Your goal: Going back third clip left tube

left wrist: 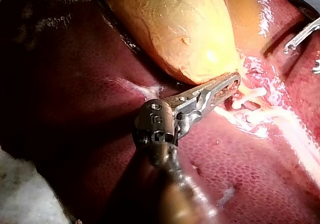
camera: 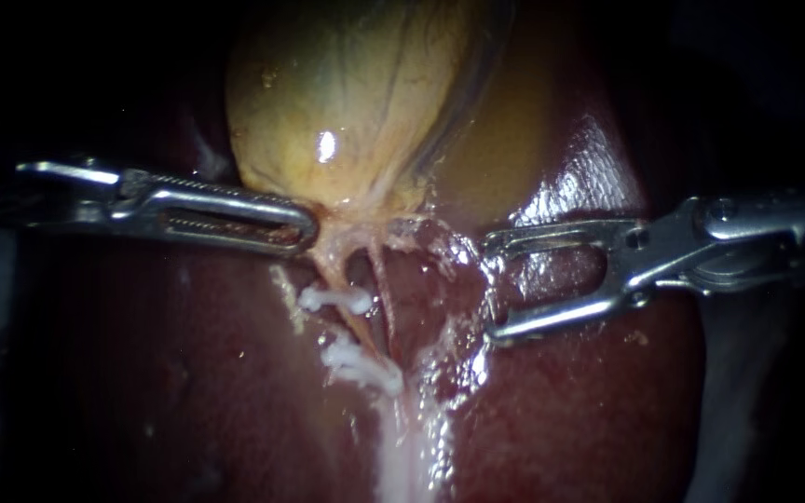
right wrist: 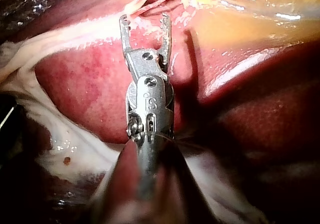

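A surgical practice bench is shown: a bare dark-red liver (camera: 188, 373) and yellow gallbladder (camera: 347, 102) are closely lit amid darkness, and a slim metal left instrument (camera: 307, 228) and right instrument (camera: 488, 289) are seen at either side.

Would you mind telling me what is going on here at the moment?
Two instruments are working over a liver and gallbladder. The left instrument has its jaws shut on the gallbladder at its narrow lower end, just above the tubes. White clips sit on the left tube. The right instrument stands off to the side of the tubes, its jaws open and empty, apart from the clips.
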Available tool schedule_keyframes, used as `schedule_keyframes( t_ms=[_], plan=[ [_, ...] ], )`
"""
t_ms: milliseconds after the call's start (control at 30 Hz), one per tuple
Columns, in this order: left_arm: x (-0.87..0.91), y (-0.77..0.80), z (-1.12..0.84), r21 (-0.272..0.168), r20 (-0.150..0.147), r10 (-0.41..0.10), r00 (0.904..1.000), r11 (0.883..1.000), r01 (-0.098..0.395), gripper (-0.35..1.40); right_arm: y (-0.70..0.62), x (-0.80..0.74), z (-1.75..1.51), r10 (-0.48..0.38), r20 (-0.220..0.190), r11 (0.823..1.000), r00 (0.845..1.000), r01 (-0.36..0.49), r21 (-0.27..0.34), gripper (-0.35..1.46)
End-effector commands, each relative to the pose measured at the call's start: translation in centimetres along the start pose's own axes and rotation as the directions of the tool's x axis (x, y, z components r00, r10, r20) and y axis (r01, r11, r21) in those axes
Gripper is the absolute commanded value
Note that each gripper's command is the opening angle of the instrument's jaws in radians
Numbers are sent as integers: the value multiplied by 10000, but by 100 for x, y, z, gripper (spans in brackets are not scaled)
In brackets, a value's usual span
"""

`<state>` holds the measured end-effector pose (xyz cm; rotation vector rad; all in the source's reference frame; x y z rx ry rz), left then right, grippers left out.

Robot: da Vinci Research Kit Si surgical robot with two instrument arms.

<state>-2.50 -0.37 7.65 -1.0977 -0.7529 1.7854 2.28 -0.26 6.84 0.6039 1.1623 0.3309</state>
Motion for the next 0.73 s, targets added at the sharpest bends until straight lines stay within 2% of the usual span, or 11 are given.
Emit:
schedule_keyframes(
  t_ms=[33, 300, 733],
  plan=[
    [-1, 0, 3, 9, 6, 7, 10000, 10000, -7, -35, 0, 0, 0, 2, 0, 10000, 10000, -2, 1, 50],
    [-9, -5, 30, -25, 138, 69, 9999, 10000, -68, -35, 1, 0, 1, 6, -1, 10000, 10000, -6, -8, 50],
    [-10, -10, 31, -50, 189, 91, 9998, 9999, -90, -35, 0, 0, 0, 3, -1, 10000, 10000, -3, 2, 50]
  ],
)
